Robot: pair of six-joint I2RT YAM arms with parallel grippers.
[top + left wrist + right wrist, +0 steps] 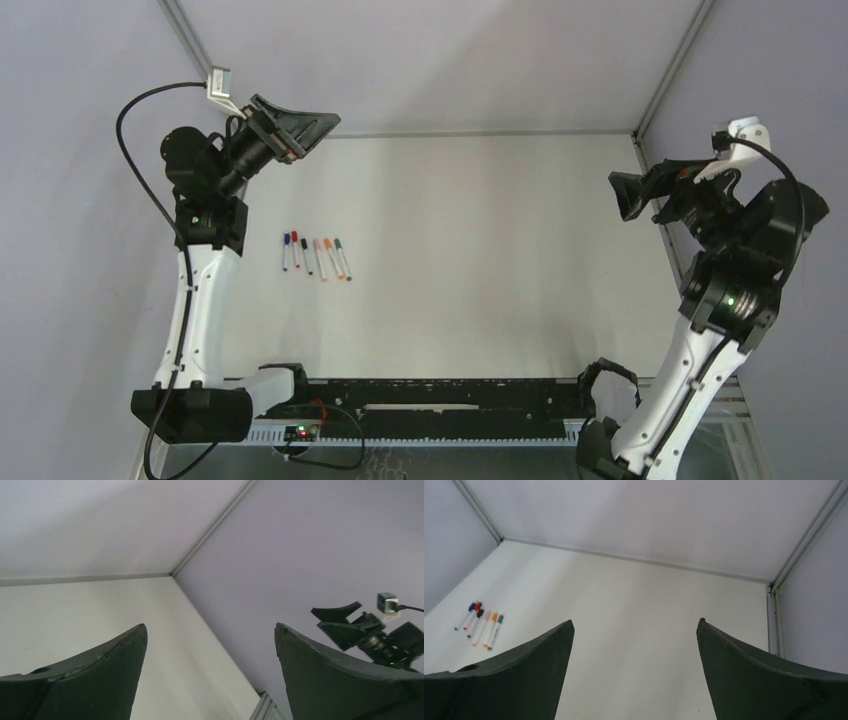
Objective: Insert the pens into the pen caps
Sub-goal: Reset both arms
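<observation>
Six white pens [316,257] are laid side by side on the left part of the bench [480,230], with coloured pen caps [295,236] seen at their far ends. The left tool [312,130] and the right tool [628,196] are raised well above the bench. Both are spread wide and nothing is gripped.

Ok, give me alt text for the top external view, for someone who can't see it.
Six white pens lie side by side on the left part of the white table, their coloured ends on the far side. The left gripper and right gripper are raised at the table's sides, both open and empty.
</observation>
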